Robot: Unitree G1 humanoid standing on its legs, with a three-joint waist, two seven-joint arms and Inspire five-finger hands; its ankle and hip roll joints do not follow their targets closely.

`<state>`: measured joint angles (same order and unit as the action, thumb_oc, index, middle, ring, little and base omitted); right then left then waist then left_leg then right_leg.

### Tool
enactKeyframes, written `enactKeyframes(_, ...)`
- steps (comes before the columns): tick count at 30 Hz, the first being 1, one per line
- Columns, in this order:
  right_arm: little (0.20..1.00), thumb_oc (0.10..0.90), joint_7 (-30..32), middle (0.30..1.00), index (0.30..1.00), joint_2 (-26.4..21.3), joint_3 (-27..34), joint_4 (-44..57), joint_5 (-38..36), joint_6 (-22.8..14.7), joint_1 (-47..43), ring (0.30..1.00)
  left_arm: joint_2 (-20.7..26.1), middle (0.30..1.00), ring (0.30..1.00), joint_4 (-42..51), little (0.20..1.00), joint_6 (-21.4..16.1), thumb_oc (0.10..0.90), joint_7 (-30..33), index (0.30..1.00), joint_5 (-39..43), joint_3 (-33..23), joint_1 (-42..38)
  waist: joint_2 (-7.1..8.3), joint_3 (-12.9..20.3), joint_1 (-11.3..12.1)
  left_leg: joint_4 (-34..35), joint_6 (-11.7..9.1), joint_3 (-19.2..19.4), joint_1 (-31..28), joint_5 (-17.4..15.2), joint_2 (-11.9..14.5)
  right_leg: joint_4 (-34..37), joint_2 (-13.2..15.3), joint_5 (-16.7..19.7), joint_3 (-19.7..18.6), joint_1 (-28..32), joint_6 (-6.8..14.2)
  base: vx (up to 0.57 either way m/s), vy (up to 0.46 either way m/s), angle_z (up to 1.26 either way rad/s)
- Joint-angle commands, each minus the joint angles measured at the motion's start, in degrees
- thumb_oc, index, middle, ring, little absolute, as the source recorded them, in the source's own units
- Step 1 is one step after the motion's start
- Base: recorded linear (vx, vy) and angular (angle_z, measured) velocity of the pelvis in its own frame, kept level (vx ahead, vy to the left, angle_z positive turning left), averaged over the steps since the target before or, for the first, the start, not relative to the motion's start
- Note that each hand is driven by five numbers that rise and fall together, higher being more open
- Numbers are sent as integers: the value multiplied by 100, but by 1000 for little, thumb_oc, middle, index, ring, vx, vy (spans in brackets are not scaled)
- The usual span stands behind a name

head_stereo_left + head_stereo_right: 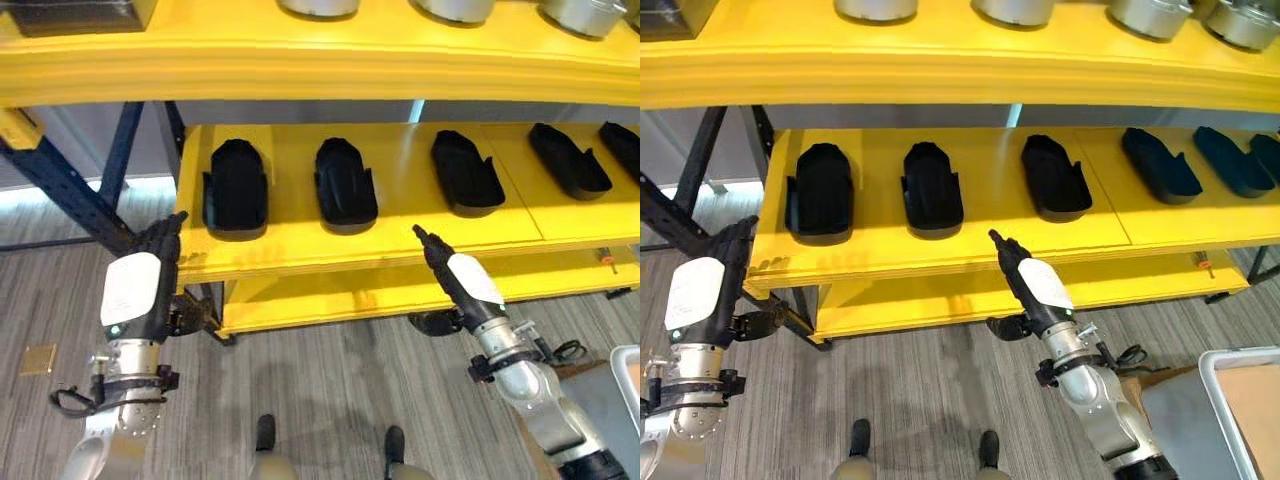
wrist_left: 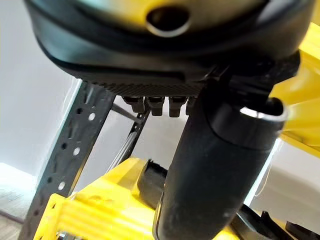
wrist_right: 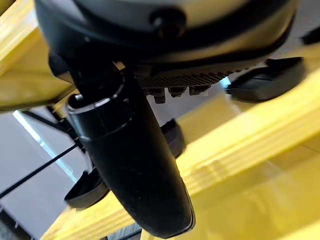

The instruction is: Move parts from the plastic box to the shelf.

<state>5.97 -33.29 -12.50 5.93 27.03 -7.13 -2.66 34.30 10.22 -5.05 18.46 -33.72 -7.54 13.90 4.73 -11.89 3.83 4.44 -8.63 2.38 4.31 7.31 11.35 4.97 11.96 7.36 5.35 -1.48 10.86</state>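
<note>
A yellow shelf (image 1: 400,262) with a smooth, glossy painted board and a ribbed front edge serves as the landmark here, carried on dark blue perforated steel uprights (image 1: 70,190). Lying on its middle board is a row of black parts (image 1: 345,183), each a matte moulded plastic shell, long and rounded at one end like a shoe, with raised side walls; five show in the left eye view, spaced apart along the board from the left end to the right end. On the level above the shelf's middle board stand rounded silver metal containers (image 1: 462,8), and a dark box (image 1: 80,14) sits at the left end of that upper level. The left hand (image 1: 145,285) is raised just in front of the shelf's left front corner, its dark fingers straight and pointing forward, holding nothing, its back covered by a white plate. The right hand (image 1: 1030,280) is in front of the shelf's front edge near the middle, below the third part, fingers stretched straight toward the board and empty, apart from the parts. Below the shelf the floor (image 1: 330,380) is grey wood-grain planking. At the lower right, well away from the shelf, a pale plastic box (image 1: 1215,385) with a rounded rim shows its corner, a flat brown sheet (image 1: 1255,400) inside.
</note>
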Motion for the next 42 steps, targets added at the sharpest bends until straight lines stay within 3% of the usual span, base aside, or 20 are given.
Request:
enactKeyframes(1, 1000, 900, 406, 1000, 1000, -164, 16, 232, 405, -211, -678, 1000, 230, 1000, 1000, 439, 1000, -352, 900, 319, 1000, 317, -136, -440, 278, 233, -32, -202, 334, -36, -31, -406, -119, -248, 396, -324, 82, 214, 91, -10, -13, 6)
enactKeyframes(13, 1000, 900, 430, 1000, 1000, -173, -650, -393, 1062, -13, -1428, 1000, 250, 1000, 1000, 436, 1000, -386, 900, 302, 1000, 381, 122, -496, 326, 96, 200, -242, 346, -201, 81, -431, -167, -267, 390, -387, 222, 258, 84, -5, -7, 10)
enactKeyframes(21, 1000, 900, 430, 1000, 1000, -168, -889, -732, 1261, 48, -1773, 1000, 298, 1000, 1000, 424, 1000, -403, 900, 288, 1000, 406, 168, -495, 279, 12, 294, -303, 355, -268, 184, -424, -188, -280, 406, -384, 274, 242, 79, -2, 2, 2)
enactKeyframes(42, 1000, 900, 635, 1000, 1000, -276, -1076, -1465, 1357, 347, -2587, 1000, 415, 1000, 1000, 432, 1000, -384, 900, 185, 1000, 645, 239, -416, 194, -208, 492, -404, 367, -372, 433, -386, -239, -306, 433, -367, 365, 124, 58, -1, 1, 3)
